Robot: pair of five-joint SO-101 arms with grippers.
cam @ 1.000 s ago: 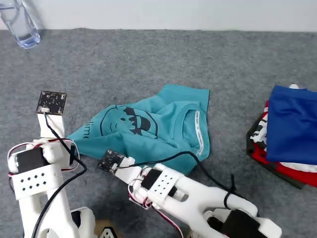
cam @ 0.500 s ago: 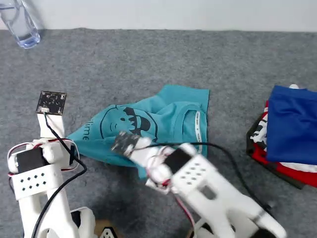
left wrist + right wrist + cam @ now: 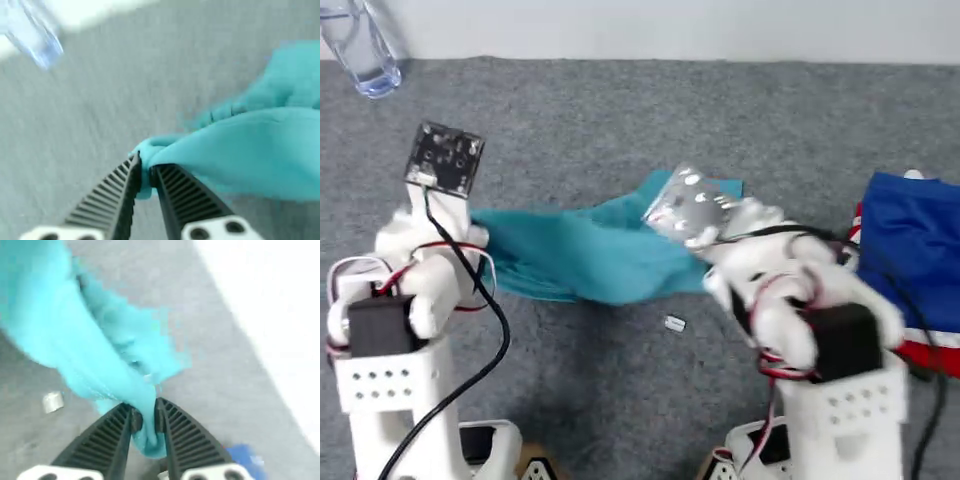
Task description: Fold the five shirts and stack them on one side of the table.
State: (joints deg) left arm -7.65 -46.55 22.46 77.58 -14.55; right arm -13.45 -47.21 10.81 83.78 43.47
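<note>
The shirt [image 3: 590, 255], the teal one, was strung out sideways over the middle of the table [image 3: 620, 110]. It was bunched into a long saggy band with one end at each arm. From the high view I honestly couldn't tell how much of it was up in the air and how much was lying on the table.

The left pincer [image 3: 144, 167] was pinching one scrunched corner of the shirt. The ribbed black fingers were pressed together with a little knob of teal poking out past them. The rest of the cloth trailed off away from it.

Same deal on the other end. The right pincer [image 3: 145, 415] was clamped on a fold, with a bit of fabric hanging down between its fingers and the shirt running off from there.

A small grey bit [image 3: 675, 323] lay on the table just beside the shirt's near edge, between the two arms. It was too small for me to say what it was.

Over at the right edge of the table sat the stack [image 3: 926, 353]. It had a blue shirt [image 3: 910, 250] on top, with red and white layers peeking out under it. The right arm stood partly in front of it.

A clear bottle [image 3: 360, 45] was way off in the far left corner, up by the white wall [image 3: 670, 25].
</note>
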